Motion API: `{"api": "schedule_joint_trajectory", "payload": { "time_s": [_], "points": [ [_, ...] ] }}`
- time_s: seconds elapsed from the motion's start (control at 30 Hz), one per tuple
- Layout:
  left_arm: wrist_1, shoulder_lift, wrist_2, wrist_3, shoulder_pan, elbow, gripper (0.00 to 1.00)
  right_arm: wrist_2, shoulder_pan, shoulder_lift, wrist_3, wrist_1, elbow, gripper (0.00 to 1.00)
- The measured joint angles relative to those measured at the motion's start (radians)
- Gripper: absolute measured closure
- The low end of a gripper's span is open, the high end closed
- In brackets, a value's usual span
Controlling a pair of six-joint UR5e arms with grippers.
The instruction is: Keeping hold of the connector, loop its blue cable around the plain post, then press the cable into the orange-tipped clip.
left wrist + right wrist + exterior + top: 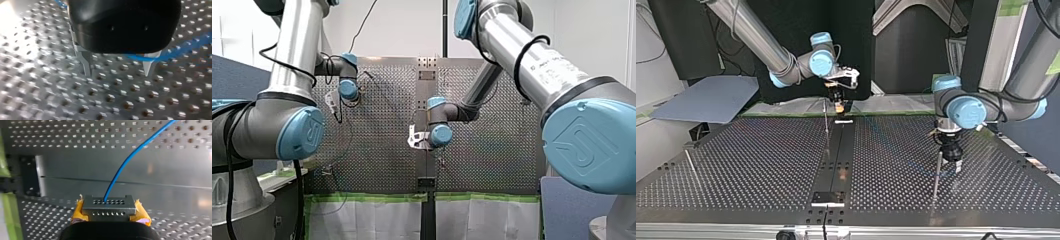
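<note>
Two arms reach over one perforated table point(736, 165). One metal connector point(109, 207), with two rows of small holes in its face, is clamped between the two yellow pads point(78, 213) of my right gripper point(109, 216). In the top view that gripper hangs at the table's 12 o'clock, over the dark middle strip.

One blue cable point(125, 167) leaves the connector's row of holes farther from the gripper and curves away ahead of it over the table.

My left gripper point(117, 67) is black, and its two metal fingers point(85, 62) stand well apart with nothing pinched between them. The cable passes under its body and by one finger; whether it touches that finger I cannot tell. In the top view this gripper points down at the table's 3 o'clock.

Three thin posts show in the top view:
- The middle post point(826, 127) stands at the right gripper's 7 o'clock.
- The near post point(937, 172) stands just beside the left gripper, at its 7 o'clock.
- The leaning post point(691, 162) is at the table's 9 o'clock.
</note>
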Motion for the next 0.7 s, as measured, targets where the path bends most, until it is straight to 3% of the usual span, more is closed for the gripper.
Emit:
{"api": "schedule_joint_trajectory", "payload": {
  "time_s": [0.23,0.53,0.7],
  "points": [
    [0.015,-0.031,0.001,-0.009,0.004,0.001,0.0,0.022,0.008,0.06,0.001,-0.031,0.0,1.0],
    [0.027,-0.033,0.011,-0.027,0.007,0.001,0.0,0.071,0.013,0.143,0.004,-0.078,0.0,1.0],
    [0.027,-0.033,0.01,-0.029,0.008,0.001,0.0,0.114,0.014,0.197,0.013,-0.113,0.011,1.0]
  ]
}}
